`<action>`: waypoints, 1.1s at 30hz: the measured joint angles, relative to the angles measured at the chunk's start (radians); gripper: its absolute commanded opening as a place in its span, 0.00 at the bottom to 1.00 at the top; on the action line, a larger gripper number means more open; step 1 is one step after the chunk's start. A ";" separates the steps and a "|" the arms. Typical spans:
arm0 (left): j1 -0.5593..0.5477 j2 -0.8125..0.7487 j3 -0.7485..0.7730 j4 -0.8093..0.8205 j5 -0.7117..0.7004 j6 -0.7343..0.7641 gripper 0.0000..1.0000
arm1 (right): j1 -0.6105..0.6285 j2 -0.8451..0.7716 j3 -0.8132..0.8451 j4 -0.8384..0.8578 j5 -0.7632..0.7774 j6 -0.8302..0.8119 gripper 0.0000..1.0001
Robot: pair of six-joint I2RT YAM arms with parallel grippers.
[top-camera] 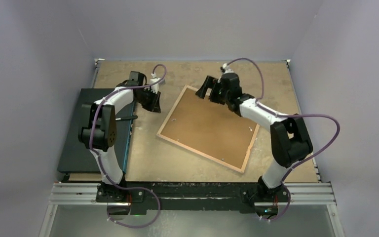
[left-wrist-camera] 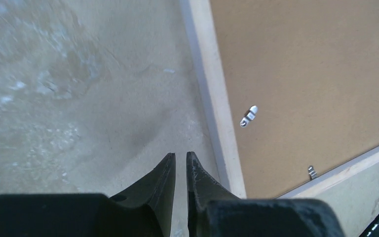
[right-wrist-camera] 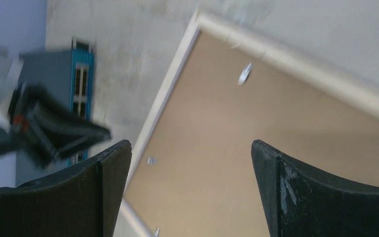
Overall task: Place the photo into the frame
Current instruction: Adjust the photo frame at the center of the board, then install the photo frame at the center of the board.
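The frame (top-camera: pixel 208 129) lies face down and skewed in the middle of the table, brown backing board up inside a light wood border (left-wrist-camera: pixel 218 103). Small metal clips (left-wrist-camera: pixel 248 116) sit on the backing. My left gripper (top-camera: pixel 154 105) hangs over bare table just left of the frame's left edge. Its fingers (left-wrist-camera: pixel 181 154) stand almost together with only a thin slit and nothing between them. My right gripper (top-camera: pixel 203 88) hovers over the frame's far corner, wide open (right-wrist-camera: pixel 191 143) and empty, the backing board showing between its fingers. I cannot make out the photo for certain.
A dark flat board (top-camera: pixel 86 133) lies at the table's left side under the left arm. A blue printed strip (right-wrist-camera: pixel 81 74) runs along its right edge. Grey walls close in the table on the left, right and far sides.
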 measured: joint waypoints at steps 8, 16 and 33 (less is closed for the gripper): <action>0.012 0.061 -0.024 -0.009 0.085 -0.025 0.18 | 0.250 -0.019 -0.226 0.113 -0.014 0.146 0.64; 0.010 0.061 -0.066 -0.008 0.132 -0.021 0.19 | 0.324 0.120 -0.211 0.270 -0.020 0.261 0.63; 0.016 0.060 -0.111 0.031 0.166 -0.022 0.15 | 0.344 0.306 -0.071 0.356 -0.032 0.351 0.55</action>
